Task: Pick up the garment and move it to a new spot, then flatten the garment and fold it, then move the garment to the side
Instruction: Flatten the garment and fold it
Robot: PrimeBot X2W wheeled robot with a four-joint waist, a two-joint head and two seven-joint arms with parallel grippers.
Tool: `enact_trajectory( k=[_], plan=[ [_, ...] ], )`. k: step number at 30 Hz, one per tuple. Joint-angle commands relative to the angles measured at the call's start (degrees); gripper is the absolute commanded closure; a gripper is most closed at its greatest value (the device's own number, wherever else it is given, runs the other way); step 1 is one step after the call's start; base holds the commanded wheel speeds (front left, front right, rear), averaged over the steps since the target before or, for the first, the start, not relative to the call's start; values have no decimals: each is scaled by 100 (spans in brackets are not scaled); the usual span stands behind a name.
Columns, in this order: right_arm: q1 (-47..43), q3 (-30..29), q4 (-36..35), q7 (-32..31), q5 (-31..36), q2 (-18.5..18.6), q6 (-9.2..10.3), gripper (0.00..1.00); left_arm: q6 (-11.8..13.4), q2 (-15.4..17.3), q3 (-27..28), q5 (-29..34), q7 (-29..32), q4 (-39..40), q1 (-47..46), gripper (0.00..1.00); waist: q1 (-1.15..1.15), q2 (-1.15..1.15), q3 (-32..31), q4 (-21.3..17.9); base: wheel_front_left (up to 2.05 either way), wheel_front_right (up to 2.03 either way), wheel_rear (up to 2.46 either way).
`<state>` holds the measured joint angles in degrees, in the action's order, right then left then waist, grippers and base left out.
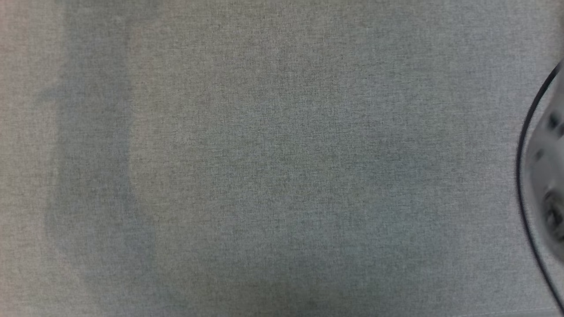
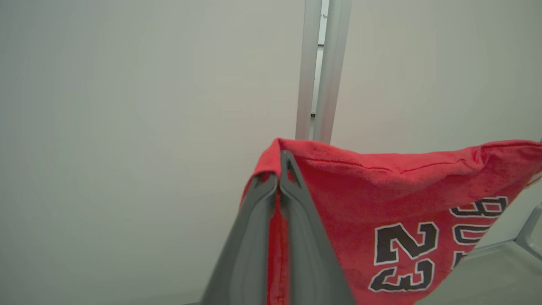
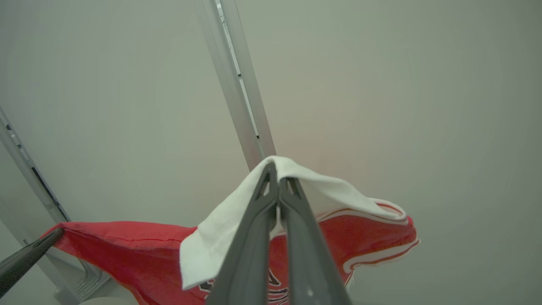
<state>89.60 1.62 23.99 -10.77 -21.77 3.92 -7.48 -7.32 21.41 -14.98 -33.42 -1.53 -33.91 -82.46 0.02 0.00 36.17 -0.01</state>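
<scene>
The left gripper (image 2: pixel 278 173) and right gripper (image 3: pixel 278 180) are each clamped on the top edge of the red garment (image 2: pixel 381 203), which hangs stretched between and below them, so they should travel level and evenly spaced, lowering it without slack.

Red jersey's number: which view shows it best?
Left wrist view: the black number 23 on the red fabric jersey reads plainly. Right wrist view catches a sliver behind its tool; head view faces grey cloth.
</scene>
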Motion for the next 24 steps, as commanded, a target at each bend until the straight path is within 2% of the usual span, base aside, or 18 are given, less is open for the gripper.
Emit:
enact_trajectory(
  k=[1, 7, 10, 15, 19, 24],
  plan=[
    [-565, 158, -35, 80, -212, 37, -2, 100, -19, 40, -314, -161, -197, -41, 461, 100, -2, 0, -45, 2, 0, 0, 0],
    [-3358, 593, -939, 307, -1051, 380, -2, 100, -12, 379, -1637, -589, -993, 23, 2497, 100, -2, 0, -691, -82, 0, 0, 0],
    [-4742, 535, -1488, 465, -1353, 549, -2, 100, -12, 445, -2020, -763, -1222, 173, 3444, 100, -2, 0, -1051, -81, 0, 0, 0],
    [-6976, 228, -2301, 592, -1686, 680, -2, 100, 23, 440, -2117, -885, -1362, 668, 5067, 100, -2, 0, -1764, -66, 0, 0, 0],
    [-8544, 77, -2705, 490, -1944, 627, -2, 100, 304, 354, -1896, -827, -1362, 1370, 6414, 100, -2, 0, -2245, -49, 0, 0, 0],
    [-10047, -209, -3088, 437, -2207, 501, -2, 100, 718, 262, -1748, -708, -1365, 2240, 7855, 100, -2, 0, -2624, -20, 0, 0, 0]
  ],
)
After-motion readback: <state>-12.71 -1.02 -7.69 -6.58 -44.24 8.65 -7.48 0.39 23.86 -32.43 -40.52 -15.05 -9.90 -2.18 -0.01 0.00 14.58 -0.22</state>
